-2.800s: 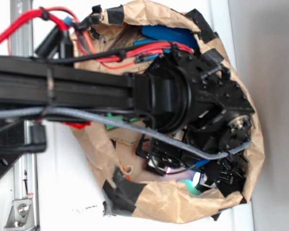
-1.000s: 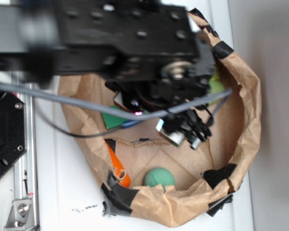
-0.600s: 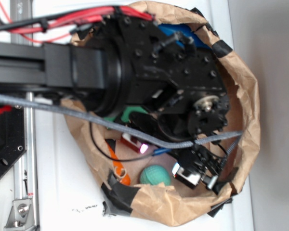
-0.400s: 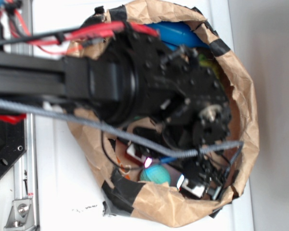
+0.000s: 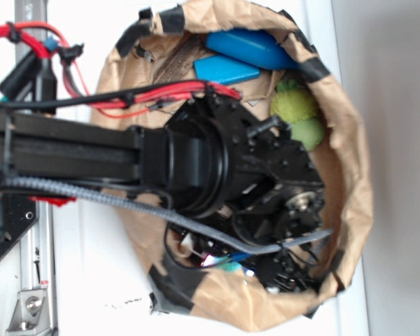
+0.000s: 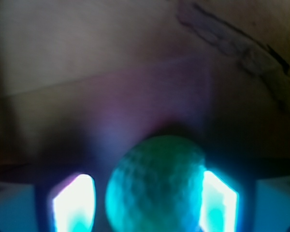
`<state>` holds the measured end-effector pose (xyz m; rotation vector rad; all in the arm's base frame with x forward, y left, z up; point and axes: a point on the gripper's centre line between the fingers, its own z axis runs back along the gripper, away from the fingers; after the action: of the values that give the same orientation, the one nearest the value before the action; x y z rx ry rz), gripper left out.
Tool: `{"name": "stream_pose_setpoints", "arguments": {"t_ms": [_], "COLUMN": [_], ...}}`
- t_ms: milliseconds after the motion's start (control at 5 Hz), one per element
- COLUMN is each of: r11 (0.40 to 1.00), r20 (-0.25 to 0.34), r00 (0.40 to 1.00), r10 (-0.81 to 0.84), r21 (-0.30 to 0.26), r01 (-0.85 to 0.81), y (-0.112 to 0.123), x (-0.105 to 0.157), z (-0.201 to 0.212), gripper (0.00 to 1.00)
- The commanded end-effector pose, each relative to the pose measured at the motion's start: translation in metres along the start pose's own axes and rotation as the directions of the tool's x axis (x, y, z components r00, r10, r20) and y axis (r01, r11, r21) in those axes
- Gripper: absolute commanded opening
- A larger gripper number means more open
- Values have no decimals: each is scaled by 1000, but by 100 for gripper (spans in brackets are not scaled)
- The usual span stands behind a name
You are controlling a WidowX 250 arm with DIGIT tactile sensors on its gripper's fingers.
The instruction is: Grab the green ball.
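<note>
Step in hand: final positioning for the grasp. The wrist view shows the green ball (image 6: pixel 155 186) sitting between the 2 fingers (image 6: pixel 73 203) of the gripper (image 6: pixel 147 205), resting on the brown paper floor of the bag (image 5: pixel 350 175). The right finger looks to be touching or just beside the ball; a dark gap remains on the left side. The jaws are therefore spread around the ball, not yet pinching it.

Next move, as judged: press the fingers together evenly on the ball, which is dimpled and round and may squirt out, then lift clear of the bag wall.

Arm pose: in the exterior view the arm (image 5: pixel 70 150) reaches in from the left, wrist bent down into the bag's lower part. Only a teal sliver of the ball (image 5: pixel 232 266) shows beneath it. The yellow-green plush toy (image 5: pixel 295 105) and blue objects (image 5: pixel 248 47) lie well apart, at the bag's far end.
</note>
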<state>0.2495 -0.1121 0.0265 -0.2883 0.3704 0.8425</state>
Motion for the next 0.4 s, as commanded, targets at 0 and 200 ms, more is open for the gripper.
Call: {"name": "stream_pose_setpoints", "arguments": {"t_ms": [0,200], "r11": [987,962], "r20": [173,382], "r00": [972,884], "r10": [-157,-270], "r21": [58,142], "r01": [149,233], "y": [12,34], "x": [-10,4], "z": [38,89], "gripper": [0,0]}}
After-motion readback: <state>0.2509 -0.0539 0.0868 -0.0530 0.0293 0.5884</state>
